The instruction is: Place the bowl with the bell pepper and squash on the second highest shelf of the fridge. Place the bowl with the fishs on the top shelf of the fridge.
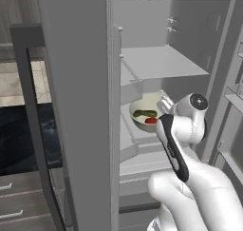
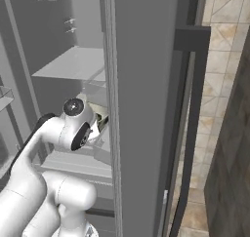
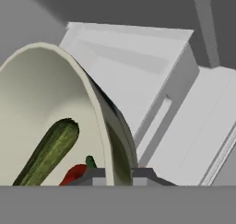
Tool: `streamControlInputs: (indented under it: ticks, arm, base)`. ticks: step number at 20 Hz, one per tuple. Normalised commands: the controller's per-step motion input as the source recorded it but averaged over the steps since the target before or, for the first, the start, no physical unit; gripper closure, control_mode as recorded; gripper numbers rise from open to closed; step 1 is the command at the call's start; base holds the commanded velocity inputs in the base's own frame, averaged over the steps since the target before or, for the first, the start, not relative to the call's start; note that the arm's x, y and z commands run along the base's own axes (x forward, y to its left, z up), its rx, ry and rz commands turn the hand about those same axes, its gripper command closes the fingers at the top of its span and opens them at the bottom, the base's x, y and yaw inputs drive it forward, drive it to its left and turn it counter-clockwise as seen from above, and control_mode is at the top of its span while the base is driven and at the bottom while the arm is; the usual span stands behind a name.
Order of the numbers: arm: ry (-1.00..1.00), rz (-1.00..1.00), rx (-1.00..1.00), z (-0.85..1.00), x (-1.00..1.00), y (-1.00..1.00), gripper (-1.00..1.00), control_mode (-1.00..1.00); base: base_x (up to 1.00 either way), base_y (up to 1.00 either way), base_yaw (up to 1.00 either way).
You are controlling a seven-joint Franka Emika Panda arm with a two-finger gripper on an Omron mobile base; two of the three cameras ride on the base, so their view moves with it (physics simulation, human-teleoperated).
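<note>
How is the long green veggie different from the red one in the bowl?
The squash is dark green, long and thin; the bell pepper is red, short and rounder, with a green stem. The squash shows nearly whole, while the bell pepper lies partly hidden low behind the pincer. Both lie together in the cream bowl.

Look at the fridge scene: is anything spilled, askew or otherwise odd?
Nothing stands out. The bowl sits level inside the fridge, squash and pepper still in it, with the claw pinching its rim. Nothing has spilled.
</note>
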Motion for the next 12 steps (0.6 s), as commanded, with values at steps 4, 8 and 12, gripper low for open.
streamControlInputs:
  ticks: [4,8,12]
  arm:
    - [0.0,-0.03,0.0,-0.44,0.71,0.06,1.0,-1.0]
    - [0.0,-0.02,-0.02,-0.31,0.75,0.06,1.0,-1.0]
    - [0.0,-0.04,-0.01,-0.28,0.8,0.01,1.0,-1.0]
  base:
    - [0.0,0.0,0.0]
    - [0.0,0.0,0.0]
    - [0.0,0.0,0.0]
